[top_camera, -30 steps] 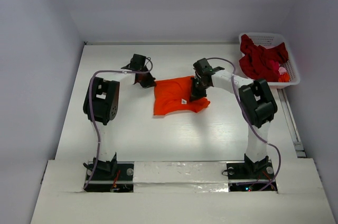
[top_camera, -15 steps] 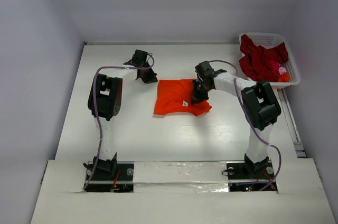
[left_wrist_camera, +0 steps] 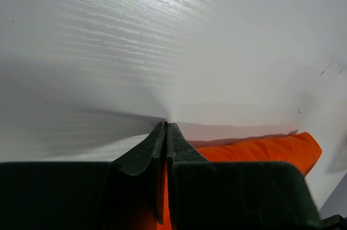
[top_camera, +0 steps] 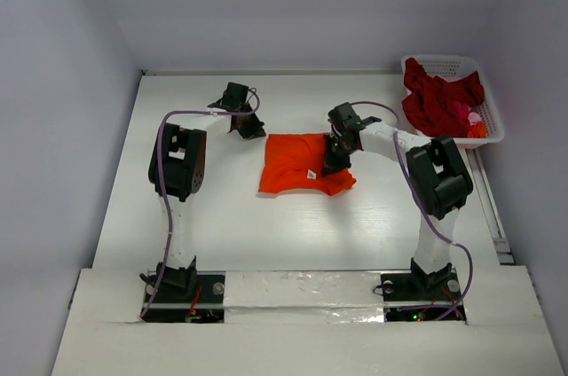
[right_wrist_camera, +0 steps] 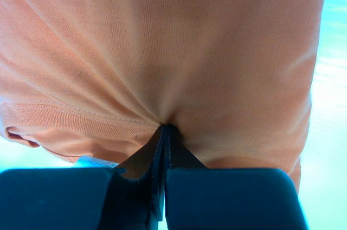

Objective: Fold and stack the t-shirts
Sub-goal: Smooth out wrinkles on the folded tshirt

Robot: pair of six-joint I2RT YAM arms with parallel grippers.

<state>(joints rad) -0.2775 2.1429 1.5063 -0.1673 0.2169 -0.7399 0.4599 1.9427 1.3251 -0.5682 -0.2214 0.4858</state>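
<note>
Since a second ago the orange t-shirt (top_camera: 293,161) has been drawn flatter. The left pincer (top_camera: 252,131) and right pincer (top_camera: 335,160), both clamped on its cloth, seem done with this fold move; next, let the cloth go.

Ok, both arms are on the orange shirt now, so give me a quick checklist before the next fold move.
1. Hold of right gripper on orange t-shirt: ok, cloth puckers into its shut tips.
2. Hold of left gripper: ok, shut, orange cloth shows between its fingers.
3. Shirt lying flat: not ok, its near right edge bulges.
4. Lower layers aligned: cannot tell, hidden.
5. Other dark red t-shirts out of the way: ok, heaped in the basket.
</note>
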